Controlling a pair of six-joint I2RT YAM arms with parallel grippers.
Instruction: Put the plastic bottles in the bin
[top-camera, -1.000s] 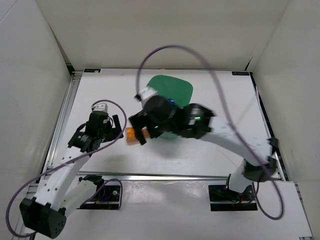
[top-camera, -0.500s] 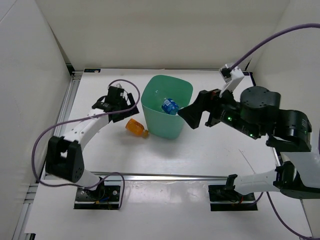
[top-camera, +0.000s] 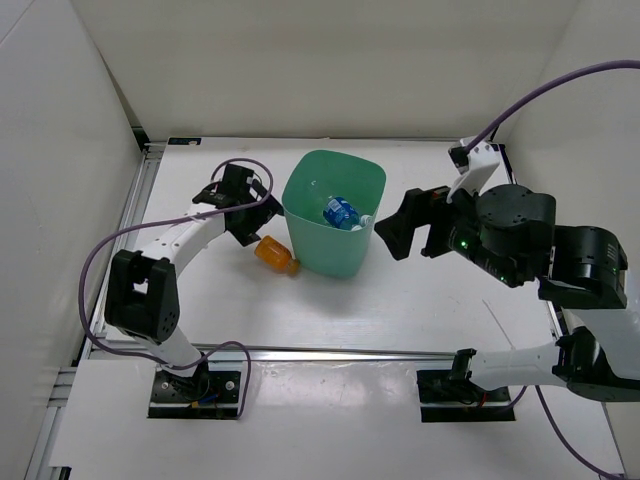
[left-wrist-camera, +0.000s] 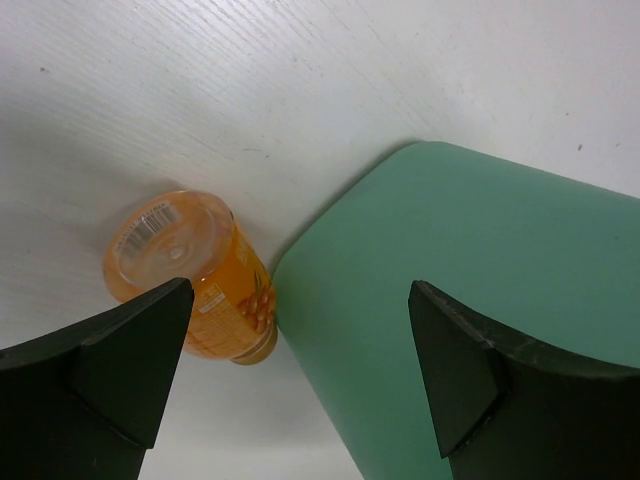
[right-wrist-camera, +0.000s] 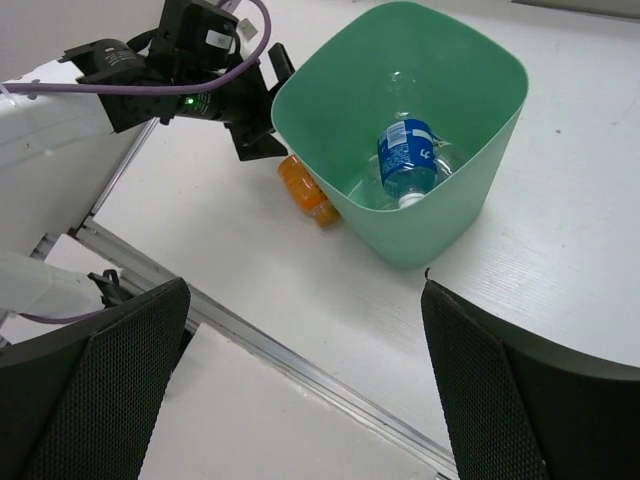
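The mint-green bin (top-camera: 300, 190) stands upright at mid-table; it also shows in the left wrist view (left-wrist-camera: 470, 280) and the right wrist view (right-wrist-camera: 440, 230). Inside lies the clear bottle with blue label (top-camera: 340, 212) (right-wrist-camera: 405, 155), with a clear bottle (right-wrist-camera: 365, 188) beside it. I cannot make out the green one. The short orange bottle (top-camera: 275, 254) (left-wrist-camera: 185, 275) (right-wrist-camera: 305, 190) lies on its side against the bin's left wall. My left gripper (top-camera: 255, 222) (left-wrist-camera: 300, 370) is open just above it, empty. My right gripper (top-camera: 412, 228) (right-wrist-camera: 305, 390) is open, empty, raised right of the bin.
White walls enclose the table on three sides. An aluminium rail (top-camera: 330, 353) (right-wrist-camera: 300, 365) runs along the near edge. Purple cables (top-camera: 120, 250) loop from both arms. The left arm (right-wrist-camera: 60, 110) stretches along the left side toward the bin.
My right arm has swung from across the bin and orange bottle back to the right side. My left gripper has moved forward to the orange bottle beside the bin.
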